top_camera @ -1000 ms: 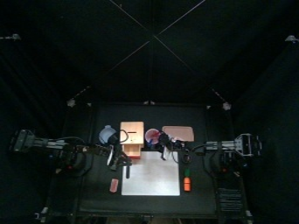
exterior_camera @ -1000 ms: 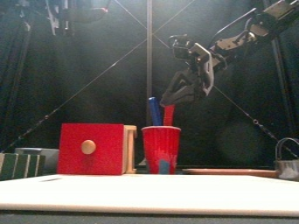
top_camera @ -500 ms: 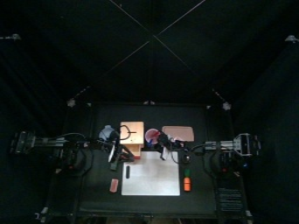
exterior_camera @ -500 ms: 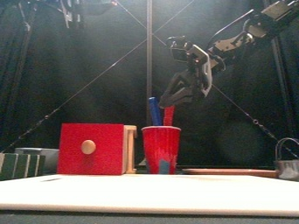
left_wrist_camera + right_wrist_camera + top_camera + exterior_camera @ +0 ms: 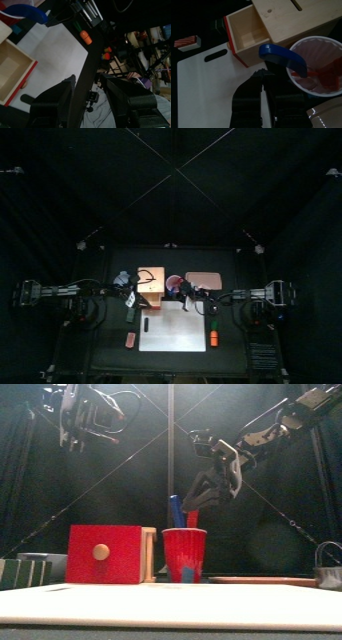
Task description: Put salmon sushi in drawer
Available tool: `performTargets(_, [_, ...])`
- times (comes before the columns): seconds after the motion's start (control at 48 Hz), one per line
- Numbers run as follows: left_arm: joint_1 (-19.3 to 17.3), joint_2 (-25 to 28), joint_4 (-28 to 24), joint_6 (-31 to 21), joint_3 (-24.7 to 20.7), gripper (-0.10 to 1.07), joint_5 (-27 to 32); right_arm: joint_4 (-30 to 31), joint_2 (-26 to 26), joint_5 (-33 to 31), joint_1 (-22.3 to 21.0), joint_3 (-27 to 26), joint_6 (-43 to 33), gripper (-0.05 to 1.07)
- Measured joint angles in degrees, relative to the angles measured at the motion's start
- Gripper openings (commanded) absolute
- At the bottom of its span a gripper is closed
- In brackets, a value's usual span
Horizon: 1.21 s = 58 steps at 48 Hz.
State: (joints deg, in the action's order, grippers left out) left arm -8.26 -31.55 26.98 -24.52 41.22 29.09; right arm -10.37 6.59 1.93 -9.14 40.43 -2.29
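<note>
Left claw (image 5: 90, 95) spread wide and empty, right claw (image 5: 262, 95) closed and empty near red cup; risk: grabbing orange piece (image 5: 214, 338) instead of salmon sushi (image 5: 131, 339).

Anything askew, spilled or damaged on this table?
Nothing stands out. The drawer is pulled open and empty, the red cup stands upright, and the salmon sushi lies beside the white board.

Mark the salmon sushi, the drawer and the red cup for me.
salmon sushi (image 5: 131, 339), top view, middle of the piece.
drawer (image 5: 120, 544), front view, red front face beside the knob.
red cup (image 5: 183, 552), front view, its wall.
</note>
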Motion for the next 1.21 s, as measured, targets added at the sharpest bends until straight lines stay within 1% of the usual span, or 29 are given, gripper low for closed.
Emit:
performTargets(0.062, [0.3,-0.2,-4.1,-4.9,-0.4,0.82,1.8,0.0,-0.2,0.0,0.0,-0.1,-0.1,0.04])
performTargets(0.104, [0.8,-0.1,-7.7,-9.2,-0.6,0.82,3.4,0.0,-0.3,-0.1,0.1,-0.2,-0.1,0.04])
performTargets(0.167, [2.0,-0.1,-12.3,-14.9,-0.6,0.82,5.6,0.0,-0.4,0.0,0.1,-0.3,-0.1,0.04])
performTargets(0.229, [3.8,-0.1,-17.4,-22.1,-0.6,0.82,8.0,0.0,-0.4,-0.1,0.0,-0.4,-0.1,0.04])
performTargets(0.292, [6.4,-0.1,-22.1,-28.4,-0.6,0.82,10.1,-0.1,-0.7,0.0,0.1,-0.3,-0.1,0.04])
performTargets(0.375, [10.9,-0.2,-29.4,-39.1,-0.2,0.82,13.4,0.0,-1.0,0.0,0.0,-0.3,0.0,0.04])
performTargets(0.417, [12.8,-0.1,-32.3,-43.0,0.3,0.82,14.7,-0.1,-1.1,0.0,0.0,-0.4,-0.1,0.04])
performTargets(0.479, [16.1,-0.1,-36.8,-51.0,1.1,0.82,16.5,-0.1,-1.4,0.0,0.0,-0.3,-0.1,0.04])
performTargets(0.521, [18.3,0.0,-39.6,-54.8,1.8,0.82,17.3,0.0,-1.6,-0.1,0.0,-0.3,-0.1,0.04])
performTargets(0.604, [21.8,0.3,-43.4,-61.3,2.9,0.83,18.5,0.0,-1.6,0.0,0.1,-0.4,-0.1,0.04])
performTargets(0.688, [25.2,1.4,-45.4,-67.5,4.6,0.83,20.0,-0.1,-1.7,0.0,0.0,-0.4,-0.1,0.04])
performTargets(0.771, [27.7,2.9,-45.1,-70.4,6.2,0.84,20.9,0.0,-1.6,0.0,0.0,-0.4,-0.1,0.04])
performTargets(0.854, [29.4,5.3,-42.3,-71.7,6.9,0.84,21.1,0.1,-1.6,0.0,0.1,-0.4,0.0,0.04])
performTargets(0.979, [30.2,8.0,-38.2,-70.1,6.9,0.87,21.2,0.4,-1.7,0.0,0.1,-0.5,0.1,0.04])
performTargets(1.083, [30.8,9.3,-35.5,-69.4,6.3,0.93,21.0,0.9,-1.6,0.4,0.1,-1.0,0.1,0.04])
performTargets(1.208, [33.0,11.2,-31.5,-69.5,5.3,1.01,19.4,1.1,-1.6,2.1,0.1,-1.1,0.1,0.04])
